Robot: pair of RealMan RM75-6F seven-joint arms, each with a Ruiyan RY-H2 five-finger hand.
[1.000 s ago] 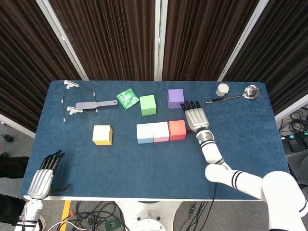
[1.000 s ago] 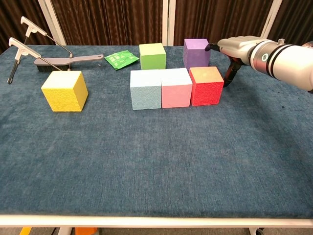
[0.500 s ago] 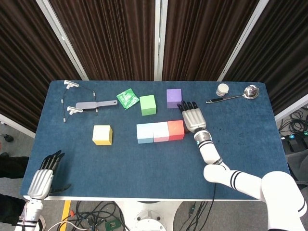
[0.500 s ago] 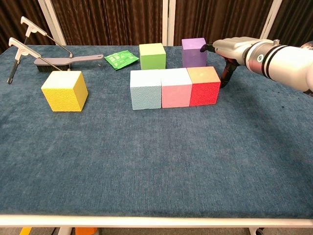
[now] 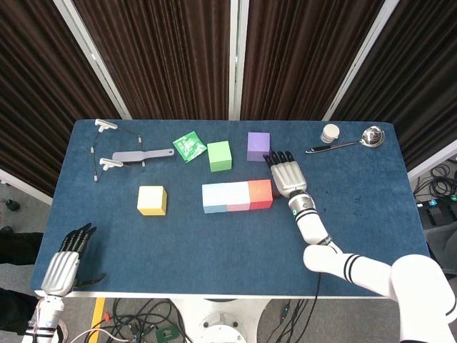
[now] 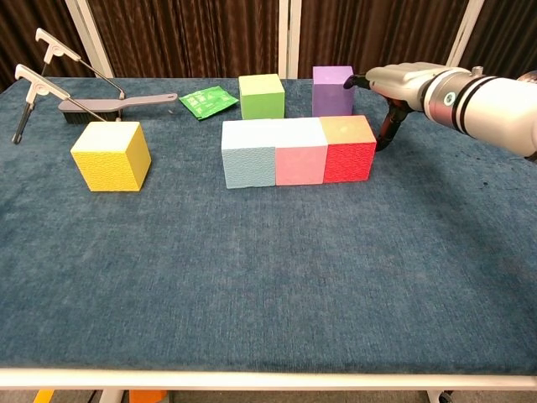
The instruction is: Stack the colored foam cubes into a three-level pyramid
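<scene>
Cubes light blue [image 6: 249, 154], pink [image 6: 300, 151] and red [image 6: 349, 149] touch in 1 row; right hand [image 5: 288, 174], fingers spread, holds nothing, thumb beside red cube. Yellow cube [image 6: 111, 156] well apart left; left hand [image 5: 66, 262] spread at table edge [image 5: 214, 289]

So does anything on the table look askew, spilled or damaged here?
Nothing stands out. The light blue cube, pink cube and red cube sit flush in a row, and the right robot hand holds nothing.
</scene>
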